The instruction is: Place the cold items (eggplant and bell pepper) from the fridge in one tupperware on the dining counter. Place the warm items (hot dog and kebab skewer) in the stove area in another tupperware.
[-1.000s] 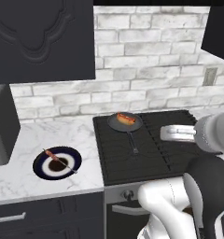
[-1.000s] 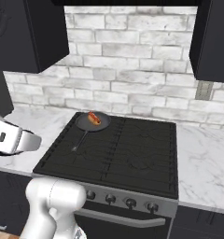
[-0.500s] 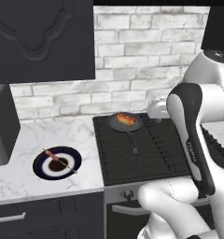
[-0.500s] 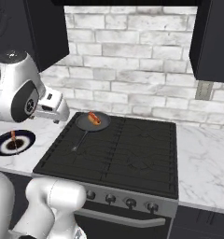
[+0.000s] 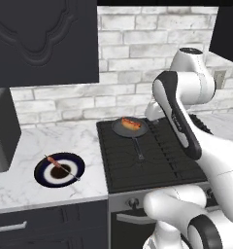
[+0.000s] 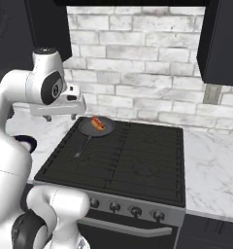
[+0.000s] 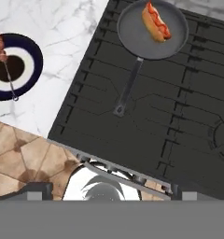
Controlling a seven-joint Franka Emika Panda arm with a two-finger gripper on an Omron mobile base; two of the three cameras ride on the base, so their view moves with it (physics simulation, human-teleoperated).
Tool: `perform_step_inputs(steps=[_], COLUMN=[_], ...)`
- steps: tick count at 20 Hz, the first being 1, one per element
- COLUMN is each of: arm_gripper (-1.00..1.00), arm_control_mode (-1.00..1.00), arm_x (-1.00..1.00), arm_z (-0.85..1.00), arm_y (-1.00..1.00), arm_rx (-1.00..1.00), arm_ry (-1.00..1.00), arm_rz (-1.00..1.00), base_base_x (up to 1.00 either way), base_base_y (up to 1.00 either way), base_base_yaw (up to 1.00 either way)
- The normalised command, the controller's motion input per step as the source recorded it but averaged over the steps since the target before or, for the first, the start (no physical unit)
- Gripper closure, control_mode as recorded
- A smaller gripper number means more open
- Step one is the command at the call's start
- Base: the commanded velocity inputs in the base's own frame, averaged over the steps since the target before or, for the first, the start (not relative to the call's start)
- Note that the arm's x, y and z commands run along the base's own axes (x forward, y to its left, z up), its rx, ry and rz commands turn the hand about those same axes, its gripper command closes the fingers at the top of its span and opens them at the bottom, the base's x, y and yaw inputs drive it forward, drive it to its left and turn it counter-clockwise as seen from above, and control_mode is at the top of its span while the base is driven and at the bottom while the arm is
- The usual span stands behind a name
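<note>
Hot dog: a sausage in a tan bun with a red stripe (image 5: 130, 123), lying in the round dark frying pan (image 5: 129, 128) at the back left corner of the black gas stove (image 5: 152, 160); from the right base camera it lies in the same pan (image 6: 97, 123).
Pan handle: long, thin and dark, pointing toward the stove's front edge (image 7: 128, 88).
Kebab skewer: a thin stick with dark red chunks (image 5: 61, 166), lying across the round dark blue plate with a white ring (image 5: 41, 170) near the front edge of the white marble worktop (image 5: 50, 141), left of the stove.
Arm pose: the white arm rises from the base, folds at a high elbow in front of the brick wall and reaches down over the back of the stove; the hand points downward, well above the pan.
Gripper: the two-finger gripper (image 6: 65, 115) hangs beside the pan's left side in the right base camera; its fingers stand spread to their widest with nothing between them.
Surroundings: white brick wall (image 6: 138, 58) behind the stove; dark cabinets (image 5: 41, 39) above; stove knobs (image 6: 135, 210) along the front panel.
Writing: none can be read.
</note>
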Motion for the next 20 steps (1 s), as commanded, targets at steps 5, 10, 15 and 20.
perform_step_inputs(steps=[5, 10, 15, 20], arm_gripper=[-1.00, -1.00, -1.00, -1.00], arm_control_mode=[-1.00, -1.00, -1.00, -1.00], arm_x=[0.56, 0.67, 0.80, 0.89], arm_z=[-0.52, -0.56, -0.48, -0.39], arm_y=[-0.01, -0.13, -0.08, 0.00], arm_rx=[-0.09, -0.05, -0.03, 0.00], arm_ry=[0.00, 0.00, 0.00, 0.00], arm_rz=[0.16, 0.13, 0.08, 0.05], base_base_x=[0.00, 0.00, 0.00, 0.00], base_base_y=[0.00, 0.00, 0.00, 0.00], base_base_yaw=[0.00, 0.00, 0.00, 0.00])
